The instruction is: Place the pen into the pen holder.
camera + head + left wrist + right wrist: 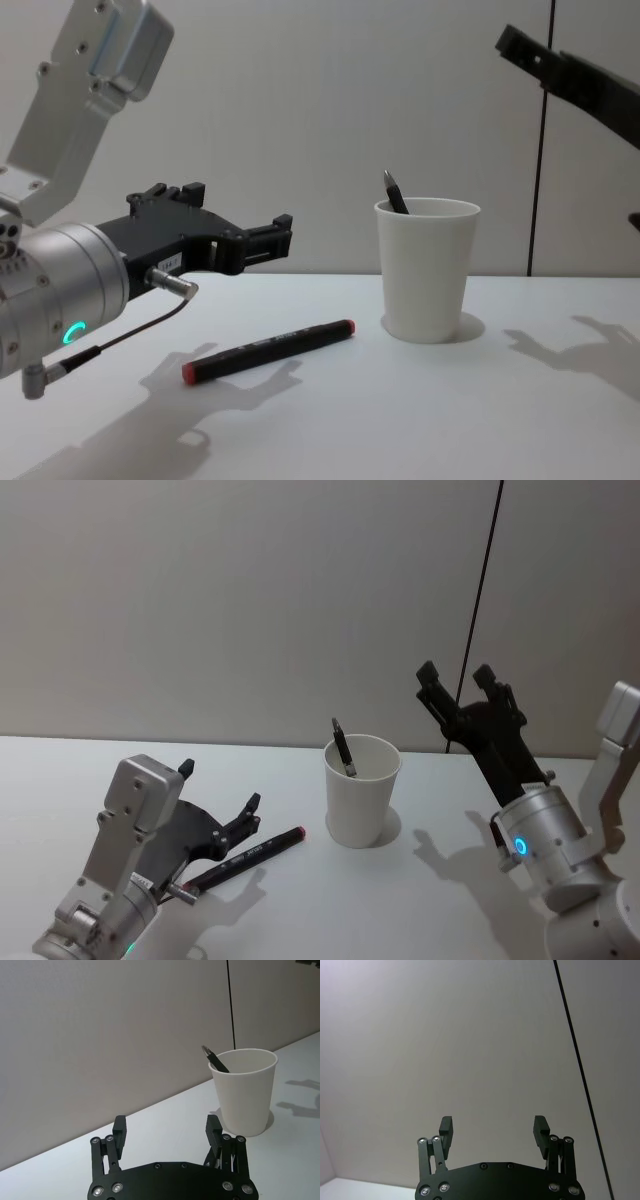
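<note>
- White tapered paper cup [362, 800]: upright, table centre; holds slim dark pen [344, 750] leaning at 10 o'clock rim.
- Black red-tipped marker [250, 858]: flat, cup's 8 o'clock.
- Left gripper [220, 785]: fingers apart, above marker.
- Right gripper [457, 672]: fingers apart, raised, cup's 2 o'clock.

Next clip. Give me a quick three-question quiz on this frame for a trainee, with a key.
1. Fill in: the left gripper and the right gripper are both ____.
2. True or false: the pen holder is empty.
3. The red-tipped pen lies: A) in the right gripper B) on the table, left of the pen holder C) in the pen holder.
Key: 1 open; 2 false, a black pen stands in it; 3 B.
</note>
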You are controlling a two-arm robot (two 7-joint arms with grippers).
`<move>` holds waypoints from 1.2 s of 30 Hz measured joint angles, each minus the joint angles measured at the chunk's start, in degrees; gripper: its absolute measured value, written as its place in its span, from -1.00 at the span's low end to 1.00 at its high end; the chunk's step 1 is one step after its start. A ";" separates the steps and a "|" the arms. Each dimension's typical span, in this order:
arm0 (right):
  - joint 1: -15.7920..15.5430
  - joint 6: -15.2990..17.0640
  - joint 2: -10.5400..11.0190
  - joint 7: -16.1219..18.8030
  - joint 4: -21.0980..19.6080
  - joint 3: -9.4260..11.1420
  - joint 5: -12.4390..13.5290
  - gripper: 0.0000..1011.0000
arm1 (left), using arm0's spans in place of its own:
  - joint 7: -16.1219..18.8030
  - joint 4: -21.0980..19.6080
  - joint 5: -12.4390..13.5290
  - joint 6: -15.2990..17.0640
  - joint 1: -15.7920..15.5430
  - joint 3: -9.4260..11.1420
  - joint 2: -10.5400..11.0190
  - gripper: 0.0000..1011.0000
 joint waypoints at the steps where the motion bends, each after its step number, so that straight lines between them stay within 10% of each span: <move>1: -0.30 0.17 0.21 -0.21 -0.32 -0.07 -0.21 0.98 | 0.00 0.00 0.00 0.00 0.00 0.00 0.00 0.98; 36: -18.46 10.64 12.27 -12.77 -18.86 -4.10 -12.06 0.98 | 0.00 0.00 0.00 0.00 0.00 0.00 0.00 0.98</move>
